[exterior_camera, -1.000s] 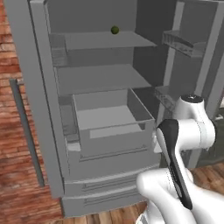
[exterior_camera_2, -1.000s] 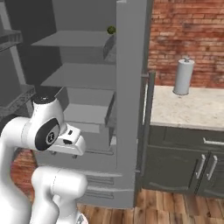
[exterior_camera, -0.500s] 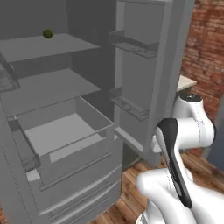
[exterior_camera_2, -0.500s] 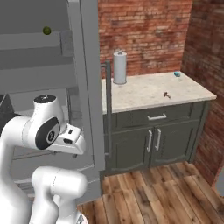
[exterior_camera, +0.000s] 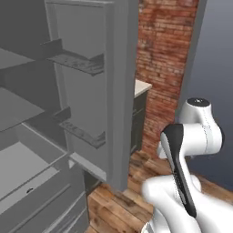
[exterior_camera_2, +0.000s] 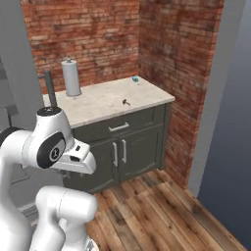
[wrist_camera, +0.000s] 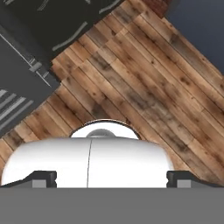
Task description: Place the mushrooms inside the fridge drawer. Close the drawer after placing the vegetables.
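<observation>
My two dark fingertips [wrist_camera: 43,178] sit far apart at the bottom corners of the hand view, nothing between them, pointing down at the brown plank floor [wrist_camera: 144,87]. My gripper [wrist_camera: 112,179] is spread wide and empty.

In the right base view, the pale speckled stone countertop [exterior_camera_2: 105,100] on the dark green-grey cabinet [exterior_camera_2: 122,147] lies at about twelve o'clock. On it stands a tall grey cylindrical canister [exterior_camera_2: 72,78] at eleven o'clock. A tiny dark mushroom [exterior_camera_2: 126,102] lies near the middle of the top, and a small bluish speck [exterior_camera_2: 135,79] sits far back at one o'clock; I cannot tell what that is.

In the left base view, the wide pale grey fridge drawer [exterior_camera: 27,170] stands pulled out at eight o'clock, below the open grey fridge door [exterior_camera: 91,86] with its ribbed bins.
</observation>
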{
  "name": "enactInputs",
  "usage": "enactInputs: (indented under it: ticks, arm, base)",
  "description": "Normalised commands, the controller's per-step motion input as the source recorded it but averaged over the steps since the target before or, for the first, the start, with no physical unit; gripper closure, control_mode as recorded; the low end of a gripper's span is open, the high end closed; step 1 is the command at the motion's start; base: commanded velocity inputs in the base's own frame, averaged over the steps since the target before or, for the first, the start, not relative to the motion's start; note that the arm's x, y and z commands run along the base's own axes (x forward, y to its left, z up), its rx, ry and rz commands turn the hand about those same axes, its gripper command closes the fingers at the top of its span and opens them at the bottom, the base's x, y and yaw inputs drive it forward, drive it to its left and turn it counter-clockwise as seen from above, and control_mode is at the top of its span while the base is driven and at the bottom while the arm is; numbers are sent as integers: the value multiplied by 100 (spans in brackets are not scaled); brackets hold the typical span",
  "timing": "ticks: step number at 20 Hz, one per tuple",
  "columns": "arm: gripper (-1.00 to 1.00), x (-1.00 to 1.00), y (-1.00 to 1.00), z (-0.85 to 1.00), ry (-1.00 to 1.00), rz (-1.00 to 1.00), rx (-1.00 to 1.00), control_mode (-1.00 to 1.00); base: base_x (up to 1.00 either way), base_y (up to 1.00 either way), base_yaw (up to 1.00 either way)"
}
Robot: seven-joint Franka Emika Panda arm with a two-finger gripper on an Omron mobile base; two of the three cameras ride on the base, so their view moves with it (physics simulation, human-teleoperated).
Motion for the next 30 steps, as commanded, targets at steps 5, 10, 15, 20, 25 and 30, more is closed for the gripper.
enactInputs:
  ticks: [5,10,15,20,25,30]
  arm:
    - [-100,0,0,0,0,0,0,100]
    - [-100,0,0,0,0,0,0,100]
    - [-100,0,0,0,0,0,0,100]
    - [-100,0,0,0,0,0,0,100]
    - [-100,0,0,0,0,0,0,100]
    - [-100,0,0,0,0,0,0,100]
  base:
    - [61,-66,-9]
    - [83,-43,5]
    - [77,-28,18]
    - [73,-2,26]
    - [66,0,37]
    - [68,-3,41]
